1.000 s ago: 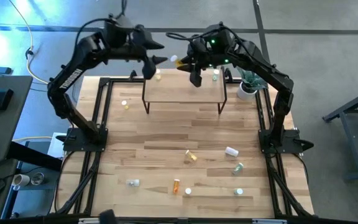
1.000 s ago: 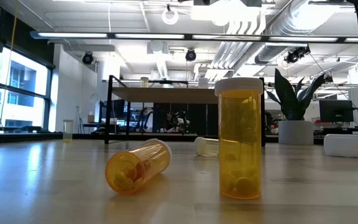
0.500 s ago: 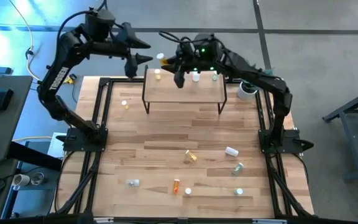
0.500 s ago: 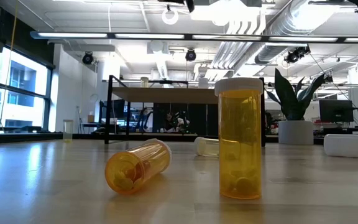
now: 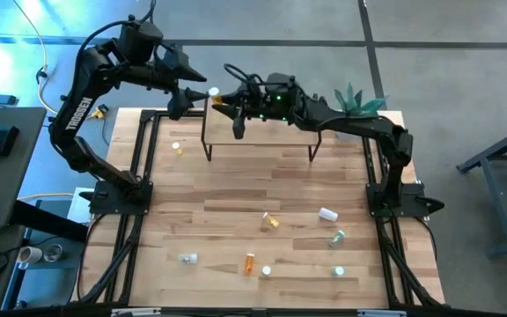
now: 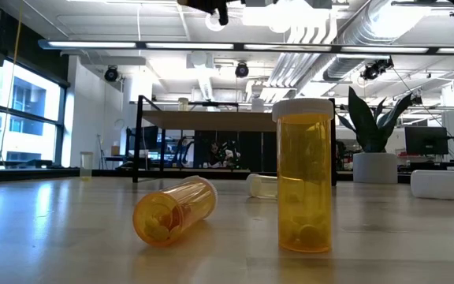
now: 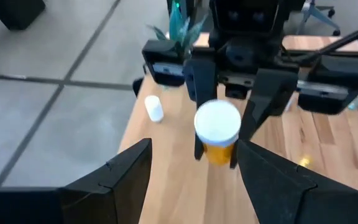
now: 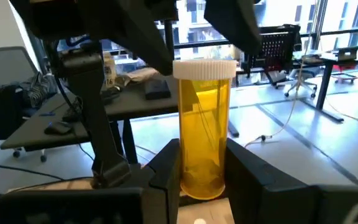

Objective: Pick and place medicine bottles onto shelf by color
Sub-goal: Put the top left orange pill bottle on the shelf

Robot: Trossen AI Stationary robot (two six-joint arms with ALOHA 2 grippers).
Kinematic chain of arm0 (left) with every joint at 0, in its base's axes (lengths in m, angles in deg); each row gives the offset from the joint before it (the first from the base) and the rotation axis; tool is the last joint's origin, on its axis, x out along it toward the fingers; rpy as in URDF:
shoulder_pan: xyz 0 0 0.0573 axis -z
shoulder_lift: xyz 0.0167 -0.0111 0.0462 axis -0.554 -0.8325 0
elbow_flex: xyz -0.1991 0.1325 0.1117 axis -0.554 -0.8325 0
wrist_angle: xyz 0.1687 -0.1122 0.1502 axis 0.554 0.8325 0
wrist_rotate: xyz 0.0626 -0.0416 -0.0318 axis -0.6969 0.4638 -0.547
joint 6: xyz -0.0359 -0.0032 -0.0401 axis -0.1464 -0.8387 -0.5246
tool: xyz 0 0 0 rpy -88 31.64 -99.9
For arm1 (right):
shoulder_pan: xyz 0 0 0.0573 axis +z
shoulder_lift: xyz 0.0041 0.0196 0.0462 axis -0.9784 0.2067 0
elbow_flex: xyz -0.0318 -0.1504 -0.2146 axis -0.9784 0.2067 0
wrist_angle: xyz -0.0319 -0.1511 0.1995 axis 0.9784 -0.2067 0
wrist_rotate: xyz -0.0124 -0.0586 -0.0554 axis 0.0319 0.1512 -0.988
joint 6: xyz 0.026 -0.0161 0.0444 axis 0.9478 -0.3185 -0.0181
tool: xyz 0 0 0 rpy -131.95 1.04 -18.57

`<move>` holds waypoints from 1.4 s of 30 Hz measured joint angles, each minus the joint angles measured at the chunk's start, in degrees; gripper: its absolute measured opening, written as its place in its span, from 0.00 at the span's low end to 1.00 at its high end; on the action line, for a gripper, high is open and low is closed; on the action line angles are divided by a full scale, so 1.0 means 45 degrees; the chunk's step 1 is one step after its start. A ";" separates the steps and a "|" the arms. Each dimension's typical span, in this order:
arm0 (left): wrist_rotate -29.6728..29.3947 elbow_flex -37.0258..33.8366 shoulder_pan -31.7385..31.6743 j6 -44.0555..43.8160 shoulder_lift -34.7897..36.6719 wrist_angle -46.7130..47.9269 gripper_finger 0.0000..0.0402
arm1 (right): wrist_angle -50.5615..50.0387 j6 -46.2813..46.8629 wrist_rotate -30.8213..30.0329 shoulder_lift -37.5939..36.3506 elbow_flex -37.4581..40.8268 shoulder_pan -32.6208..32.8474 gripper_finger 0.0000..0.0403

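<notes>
A yellow-orange medicine bottle [image 8: 204,124] with a white cap hangs upright above the left end of the shelf [image 5: 262,132], with my right gripper [image 5: 227,101] shut on it. My left gripper [image 5: 196,92] faces it from the table's far left corner, open. Its fingers [image 7: 129,168] stand on either side of the cap [image 7: 217,121], and I see no touch. More bottles are scattered over the table, among them one by the left edge [image 5: 178,148]. In the low view one orange bottle [image 6: 304,177] stands on its base and another [image 6: 176,209] lies on its side. My right gripper pinches the bottle's lower body [image 8: 201,177] between its two fingers. The fingers lie level and come from the table's right, across the bottle. The bottle stands upright in the hold, cap up, lifted clear of the shelf and the table.
Several bottles lie near the front: yellow [image 5: 271,221], white [image 5: 327,214], greenish [image 5: 337,237], orange [image 5: 250,262]. A green plant [image 5: 355,101] in a white pot stands at the far right corner. The middle of the table [image 5: 253,180] has bare wood.
My right gripper has carried the bottle toward the table's left edge and somewhat down, levelling out as it went. My left gripper has drawn back toward the left edge ahead of it, staying open and turned toward the bottle.
</notes>
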 joint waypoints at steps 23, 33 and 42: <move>0.0466 -0.0117 0.1522 -0.0799 -0.1485 0.2644 0.56 | -0.0940 0.0104 0.0339 0.0011 0.1451 0.0684 0.21; -0.0732 -0.0117 0.1763 -0.1092 -0.2015 0.2928 0.56 | -0.1286 0.0520 0.0341 0.0011 0.1451 0.0684 0.21; -0.0834 -0.0112 0.1746 -0.0937 -0.2229 0.3053 0.51 | -0.1363 0.0533 0.0339 0.0011 0.1451 0.0684 0.21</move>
